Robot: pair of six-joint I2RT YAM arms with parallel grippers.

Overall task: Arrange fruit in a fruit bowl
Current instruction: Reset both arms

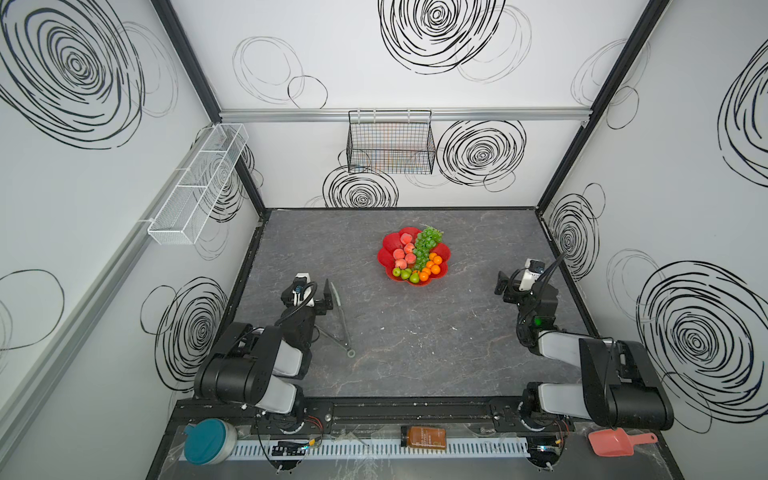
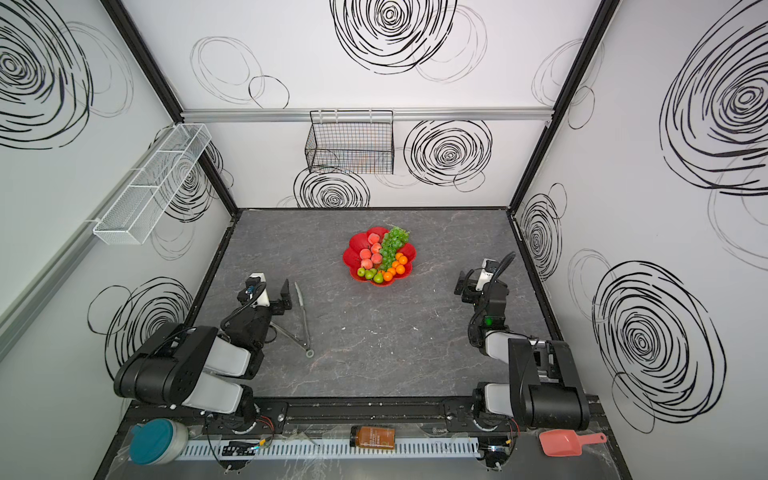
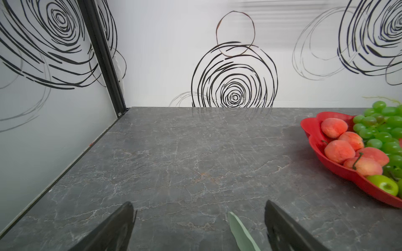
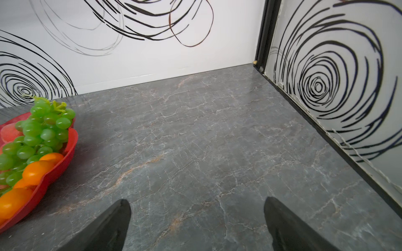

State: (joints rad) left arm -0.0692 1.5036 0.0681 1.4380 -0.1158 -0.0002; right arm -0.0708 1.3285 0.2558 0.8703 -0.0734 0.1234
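**Fruit bowl filled, both grippers standing open**

We see the red fruit bowl (image 1: 390, 244) on the grey marbled table (image 1: 415, 340), ahead of both grippers and between them. It lies farther out than the left gripper (image 3: 198, 204) and off toward the right arm's side. It also lies farther out than the right gripper (image 4: 196, 202), off toward the left arm's side, and it is well apart from each.

The bunch of grapes (image 1: 424, 246) lies across the bowl's middle. Its long axis runs from the far rim toward the rim nearest the grippers, and its stem end points away from them, toward the back wall. The peaches (image 1: 405, 251) sit on the left gripper's side of the bunch and the tangerines (image 1: 433, 266) on the right gripper's side. The green pears and apples (image 1: 405, 274) sit at the near rim.

The left gripper's jaws stand wide apart and grip nothing. The pale green tip of the tongs (image 1: 341, 318) lies on the table between them, nearer the jaw on the bowl's side. The tongs rest in an open V, with the ringed hinge end pointing back toward the robot's base. The right gripper's jaws also stand wide apart, with only bare table between them.

Behind the grippers, at the front edge, an amber bottle (image 1: 423, 437) lies on its side. We can see its label, but the print is too small to read.
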